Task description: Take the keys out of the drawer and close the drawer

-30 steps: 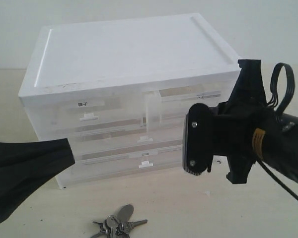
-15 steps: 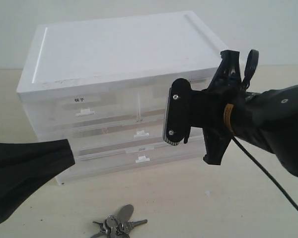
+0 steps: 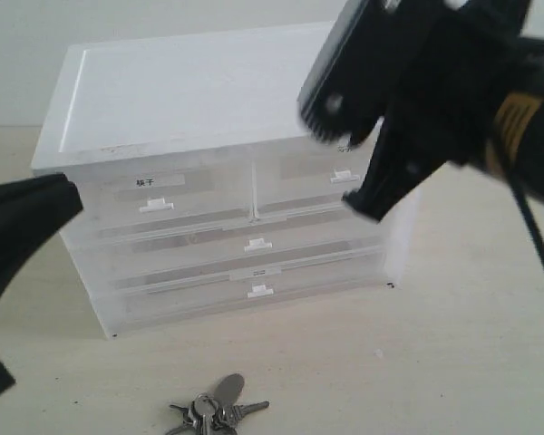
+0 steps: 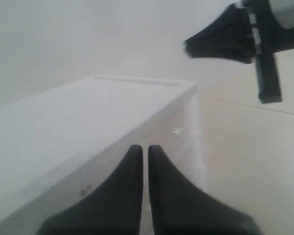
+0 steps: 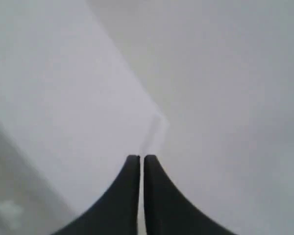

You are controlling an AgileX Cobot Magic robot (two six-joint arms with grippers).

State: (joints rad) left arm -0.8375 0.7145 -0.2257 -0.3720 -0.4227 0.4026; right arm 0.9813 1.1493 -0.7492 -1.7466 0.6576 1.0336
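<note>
The keys [image 3: 216, 415], a silver-grey bunch, lie on the table in front of the white drawer cabinet [image 3: 199, 91]. The drawer [image 3: 308, 192], at the cabinet's top right, sits flush with the front, and its white tab handle [image 3: 344, 176] shows. The right arm [image 3: 453, 100] hangs above the cabinet's right end and hides the drawer's upper right corner. My right gripper [image 5: 138, 157] is shut and empty over the cabinet's top. Its dark tip [image 4: 187, 45] also shows in the left wrist view. My left gripper [image 4: 142, 148] is shut and empty, near the cabinet's left end.
The left arm [image 3: 18, 236] fills the left edge of the exterior view. Beside the drawer is another half-width drawer with a bold black label [image 3: 145, 182], and below them are full-width drawers [image 3: 254, 245]. Bare tabletop [image 3: 417, 362] lies in front and to the right.
The drawer stood out from the cabinet front with the right gripper against it; it now sits flush. The right arm has risen up and away. The left arm has drawn back left.
</note>
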